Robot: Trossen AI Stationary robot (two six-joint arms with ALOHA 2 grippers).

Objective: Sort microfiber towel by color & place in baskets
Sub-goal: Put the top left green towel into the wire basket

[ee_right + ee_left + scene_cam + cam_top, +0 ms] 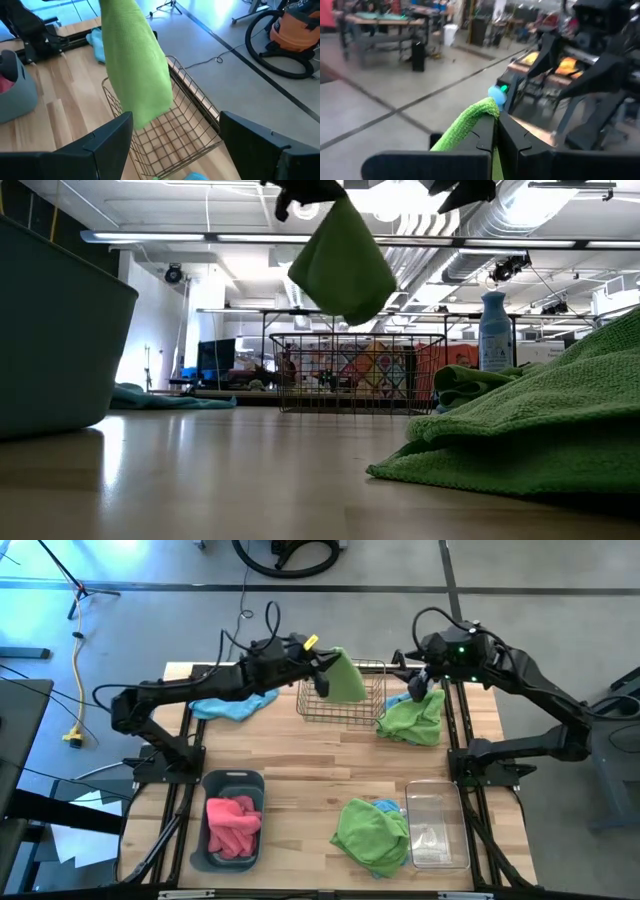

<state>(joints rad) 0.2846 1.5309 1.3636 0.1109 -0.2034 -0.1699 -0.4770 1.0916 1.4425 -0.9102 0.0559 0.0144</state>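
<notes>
The left gripper (322, 668) is pinched tight on a green microfiber towel (345, 678), which hangs in the air over the brass wire-mesh basket (342, 712). To its left a light blue towel (234, 706) lies on the wooden table (300, 765), and nearer the front edge a dark grey-blue tub (232, 820) holds pink towels (233, 825). Right of centre, a green towel pile (373, 833) partly covers a blue one beside the clear plastic tub (436, 824). The right gripper (420, 683), fingers spread wide, hangs above another green heap (413, 719) just right of the wire basket. The pale blue spray bottle (494, 332) is hidden in the overhead view.
</notes>
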